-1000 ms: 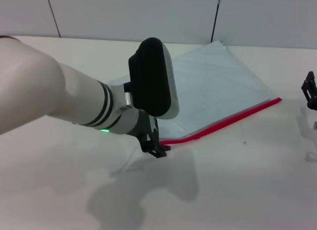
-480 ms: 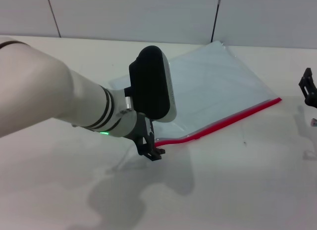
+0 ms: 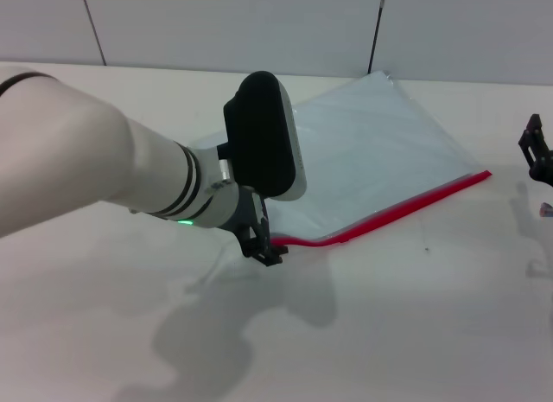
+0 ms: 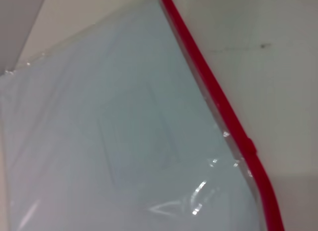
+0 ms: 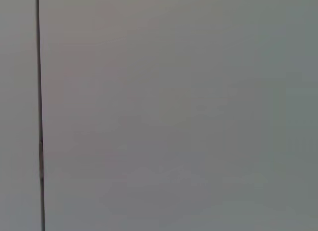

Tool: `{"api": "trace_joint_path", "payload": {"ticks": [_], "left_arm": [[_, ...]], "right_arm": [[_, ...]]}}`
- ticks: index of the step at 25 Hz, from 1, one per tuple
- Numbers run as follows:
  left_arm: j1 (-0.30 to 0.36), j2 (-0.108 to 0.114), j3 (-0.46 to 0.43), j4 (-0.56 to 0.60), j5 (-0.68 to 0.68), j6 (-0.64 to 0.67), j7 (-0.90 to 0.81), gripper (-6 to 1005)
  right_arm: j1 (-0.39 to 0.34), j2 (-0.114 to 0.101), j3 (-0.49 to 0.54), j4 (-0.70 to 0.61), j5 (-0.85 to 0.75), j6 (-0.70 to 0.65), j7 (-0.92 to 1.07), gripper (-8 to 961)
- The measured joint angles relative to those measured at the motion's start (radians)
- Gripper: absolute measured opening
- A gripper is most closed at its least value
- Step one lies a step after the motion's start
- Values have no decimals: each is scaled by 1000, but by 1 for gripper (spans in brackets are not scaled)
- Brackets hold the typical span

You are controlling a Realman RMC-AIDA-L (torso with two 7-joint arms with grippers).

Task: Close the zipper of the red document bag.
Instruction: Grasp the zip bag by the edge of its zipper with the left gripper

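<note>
I see the bag lying flat on the white table, turned at a slant to me. Its far corner reaches toward the back wall. The zipper runs along its near long edge, rising from low near the middle of the table up toward my right. In the left wrist view the zipper crosses the picture as a red band, bent near its lower end, along the edge of the bag. My left gripper sits low at the zipper's left end, right at the bag's near corner; I cannot tell how its fingers stand. My right gripper hangs at the right edge, well apart from the bag; again I cannot tell.
</note>
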Motion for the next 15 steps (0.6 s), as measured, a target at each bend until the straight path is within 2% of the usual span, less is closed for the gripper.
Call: {"api": "trace_joint_path", "payload": {"ticks": [5,15], "left_arm": [[0,-1,5,-39,-5,-66,9,836],[-3,-3,6,-82,-13,-113,13,829]], "right_arm": [[0,0,0,0,0,-1,0,786],[2,0,0,0,0,-9,0,785]]}}
